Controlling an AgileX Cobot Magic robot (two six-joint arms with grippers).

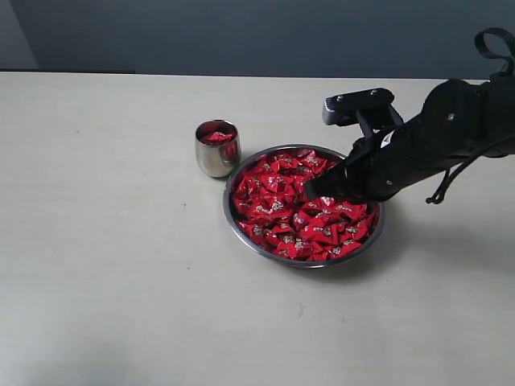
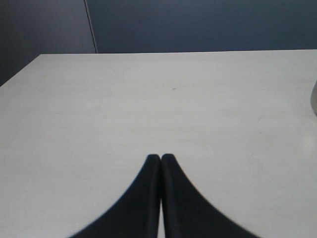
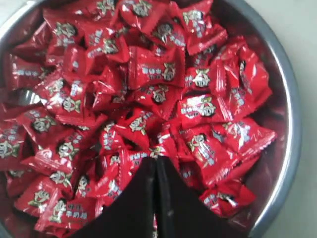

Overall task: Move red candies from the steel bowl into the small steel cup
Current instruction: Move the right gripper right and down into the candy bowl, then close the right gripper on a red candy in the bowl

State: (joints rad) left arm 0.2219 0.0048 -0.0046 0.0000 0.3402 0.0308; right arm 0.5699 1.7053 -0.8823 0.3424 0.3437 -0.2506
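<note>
The steel bowl (image 1: 264,250) sits right of the table's middle, heaped with red candies (image 1: 278,207). Just behind its left rim stands the small steel cup (image 1: 217,154), with red candy (image 1: 216,137) showing inside. My right gripper (image 1: 311,191) reaches in from the right and is above the bowl. Its black fingers are pressed together, tips (image 3: 155,159) above the candies (image 3: 148,74) near the middle of the pile. No candy shows between them. The bowl's rim (image 3: 293,124) curves round the pile. My left gripper (image 2: 161,156) is shut over bare table, holding nothing.
The pale table (image 1: 121,281) stretches wide to the left and front of the bowl. A dark wall runs behind its far edge. The right arm's black body and cable (image 1: 451,129) hang over the bowl's right side.
</note>
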